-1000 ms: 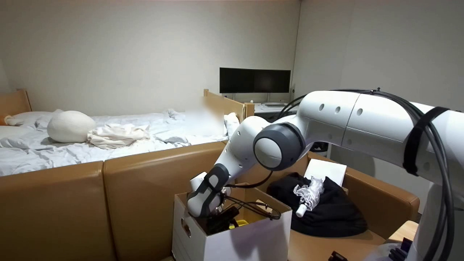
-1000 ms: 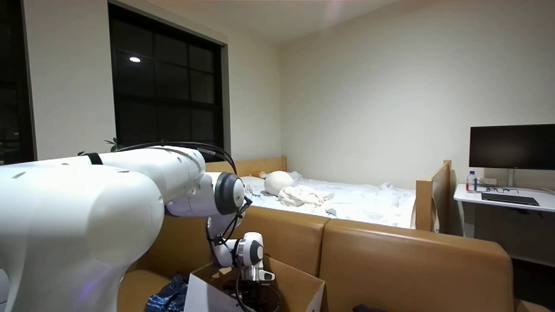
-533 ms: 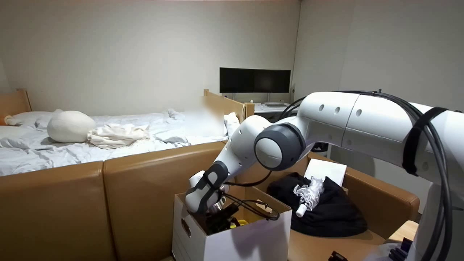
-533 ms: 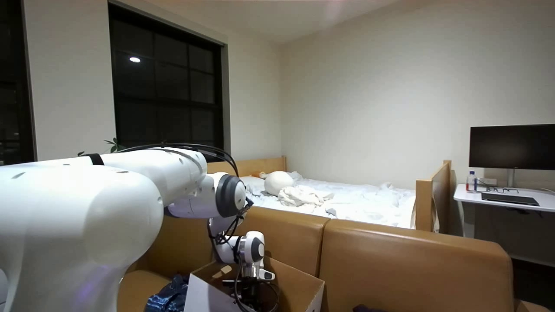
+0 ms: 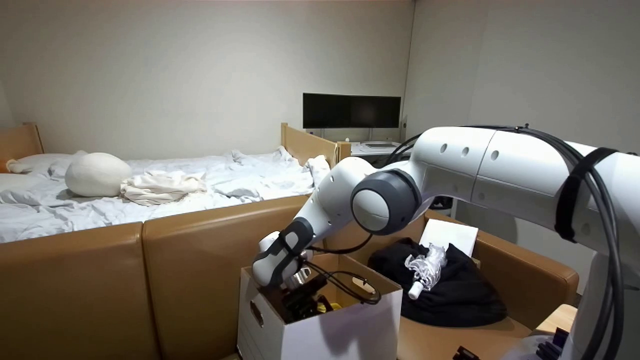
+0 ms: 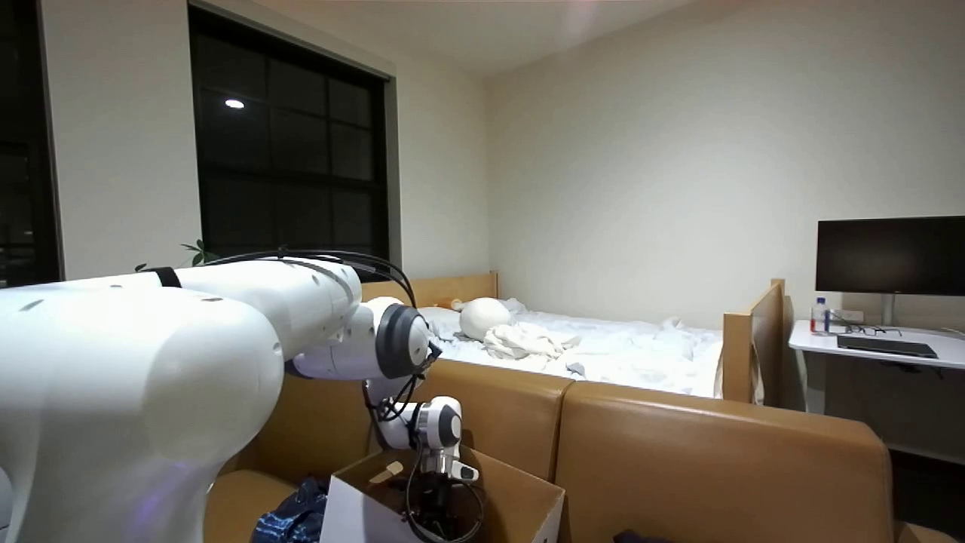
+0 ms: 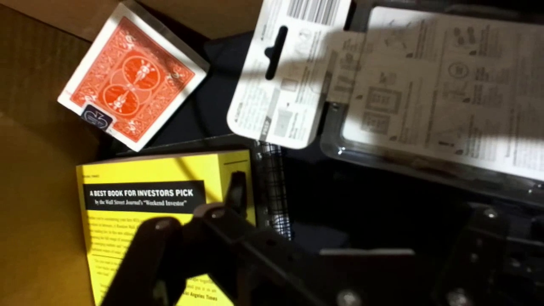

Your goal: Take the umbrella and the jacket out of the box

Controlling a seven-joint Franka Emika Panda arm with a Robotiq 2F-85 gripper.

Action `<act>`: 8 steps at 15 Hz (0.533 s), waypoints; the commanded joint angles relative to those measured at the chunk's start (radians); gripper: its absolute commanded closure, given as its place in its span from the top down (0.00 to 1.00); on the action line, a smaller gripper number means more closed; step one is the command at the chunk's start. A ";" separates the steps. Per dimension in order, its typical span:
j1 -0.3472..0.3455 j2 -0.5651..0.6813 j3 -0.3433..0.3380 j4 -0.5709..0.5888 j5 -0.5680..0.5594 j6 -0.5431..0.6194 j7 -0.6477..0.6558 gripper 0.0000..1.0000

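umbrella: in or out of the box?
Out. In an exterior view, the umbrella lies on the black jacket on the sofa seat, beside the box.

We note: arm white, rounded; joint rings dark grey; cables black; strap black, broad; gripper black, with bright screws.

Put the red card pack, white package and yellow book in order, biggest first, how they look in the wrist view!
Largest: white package, cut off by the picture's edge.
Next: yellow book, also cut off and partly covered.
Smallest: red card pack.
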 commanded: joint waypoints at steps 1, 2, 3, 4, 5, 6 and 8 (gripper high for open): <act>-0.027 -0.024 0.021 0.004 0.025 -0.035 -0.022 1.00; -0.047 -0.036 0.046 -0.003 0.055 -0.036 -0.029 1.00; -0.059 -0.036 0.062 0.003 0.084 -0.047 -0.014 1.00; -0.072 -0.027 0.078 0.023 0.117 -0.065 0.001 1.00; -0.087 -0.020 0.092 0.039 0.147 -0.068 0.001 1.00; -0.105 -0.015 0.107 0.055 0.176 -0.081 -0.007 1.00; -0.135 0.004 0.137 0.093 0.235 -0.092 -0.003 1.00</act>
